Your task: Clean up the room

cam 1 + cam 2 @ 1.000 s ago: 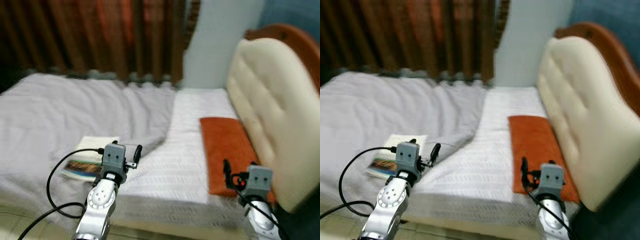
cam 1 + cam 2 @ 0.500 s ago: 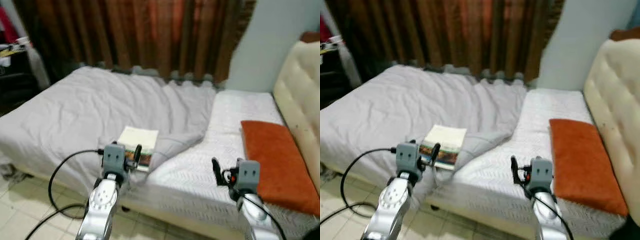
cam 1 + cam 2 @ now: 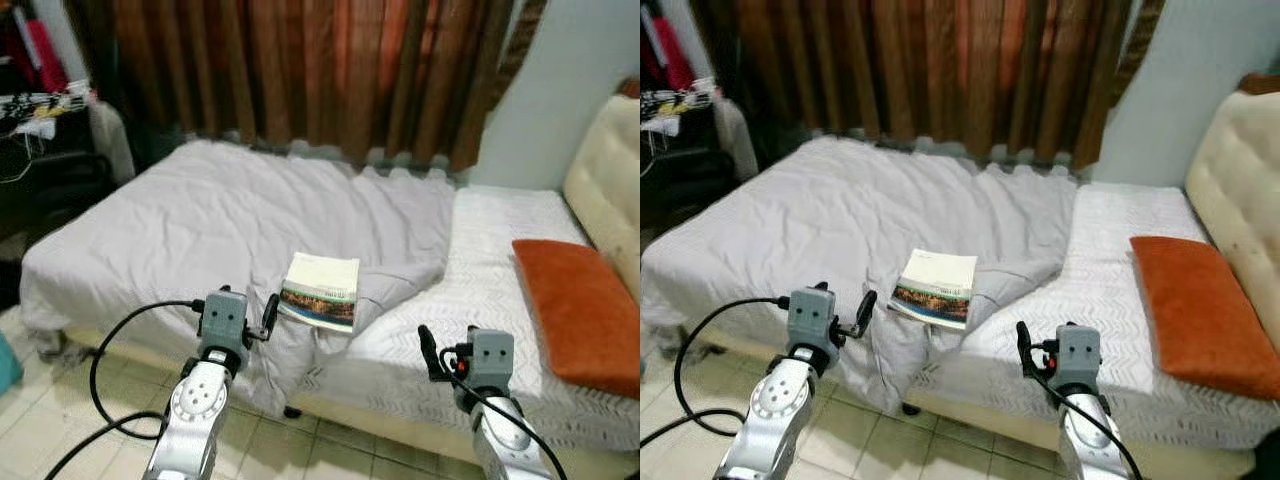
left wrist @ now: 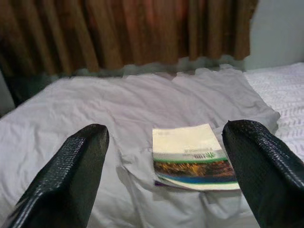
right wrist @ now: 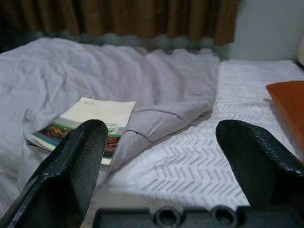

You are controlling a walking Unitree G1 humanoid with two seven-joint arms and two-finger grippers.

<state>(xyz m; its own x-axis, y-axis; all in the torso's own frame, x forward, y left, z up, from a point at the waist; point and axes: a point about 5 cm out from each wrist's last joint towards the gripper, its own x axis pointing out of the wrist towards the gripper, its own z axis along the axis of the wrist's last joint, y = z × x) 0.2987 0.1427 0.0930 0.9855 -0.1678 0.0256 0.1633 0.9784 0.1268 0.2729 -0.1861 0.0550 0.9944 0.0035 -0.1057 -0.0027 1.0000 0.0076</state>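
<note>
A paperback book [image 3: 320,290] with a pale cover and a colourful band lies flat on the rumpled grey duvet [image 3: 220,210], near the bed's front edge. An orange pillow [image 3: 583,310] rests on the white sheet [image 3: 480,290] at the right. My left gripper [image 3: 268,312] is held up short of the bed, just left of the book and nearer to me. In the left wrist view its fingers [image 4: 71,171] stand wide apart with the book [image 4: 192,156] beyond them. My right gripper [image 3: 428,352] hovers over the bed's front edge, open and empty.
Brown curtains [image 3: 300,70] hang behind the bed. A cream padded headboard [image 3: 603,180] stands at the far right. Dark furniture with clutter [image 3: 40,120] is at the left. Tiled floor [image 3: 60,410] lies between me and the bed; a black cable [image 3: 100,350] loops beside my left arm.
The camera has swung left and drawn back: the headboard slid out to the right, the bed's left side and dark furniture came into view. Both arms stay raised as before.
</note>
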